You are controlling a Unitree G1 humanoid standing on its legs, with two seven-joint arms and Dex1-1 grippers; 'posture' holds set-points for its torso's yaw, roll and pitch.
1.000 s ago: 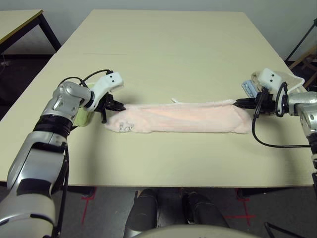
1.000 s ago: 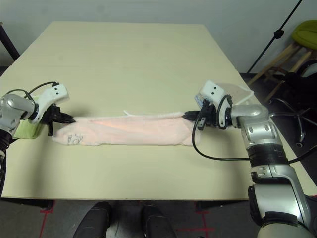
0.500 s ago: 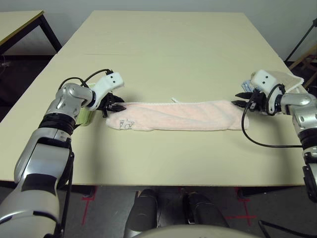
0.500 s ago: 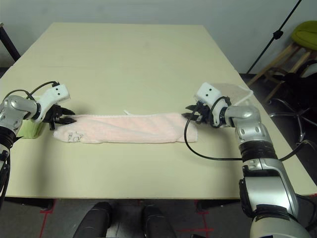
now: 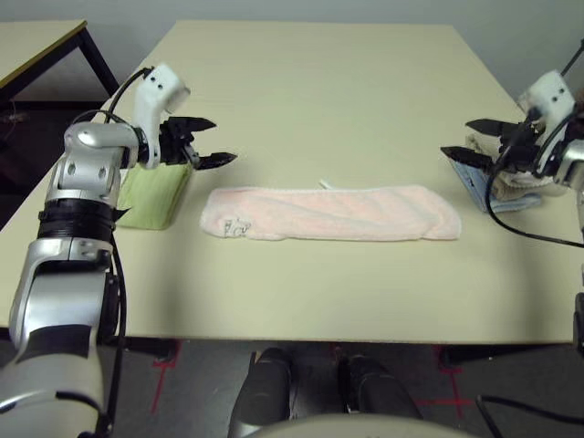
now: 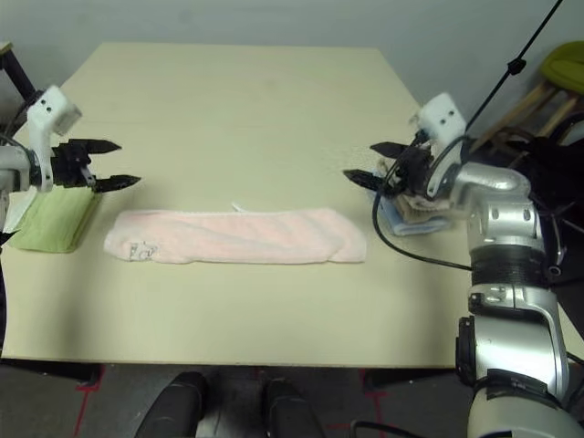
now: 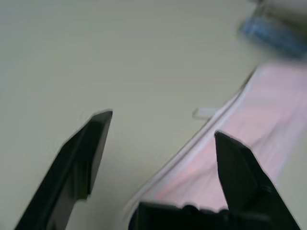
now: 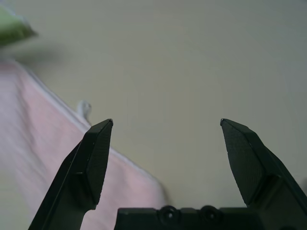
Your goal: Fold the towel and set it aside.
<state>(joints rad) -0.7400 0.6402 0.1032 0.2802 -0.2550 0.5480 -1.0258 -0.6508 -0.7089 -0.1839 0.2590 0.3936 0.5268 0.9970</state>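
Note:
The pale pink towel lies folded into a long narrow band across the middle of the table, its white label with a dark squiggle near its left end. It also shows in the left wrist view as the towel and in the right wrist view as the towel. My left gripper hovers open above and to the left of the towel's left end, holding nothing. Beyond the towel's right end and raised above the table, my right gripper is open and empty too.
A folded lime-green towel lies at the left under my left arm. A beige towel stacked on a light blue one sits at the right edge under my right gripper. The table's far half is bare.
Both grippers let go of the towel's ends, opened wide, and lifted up and outward. The towel now lies flat on the table, slightly shorter and relaxed.

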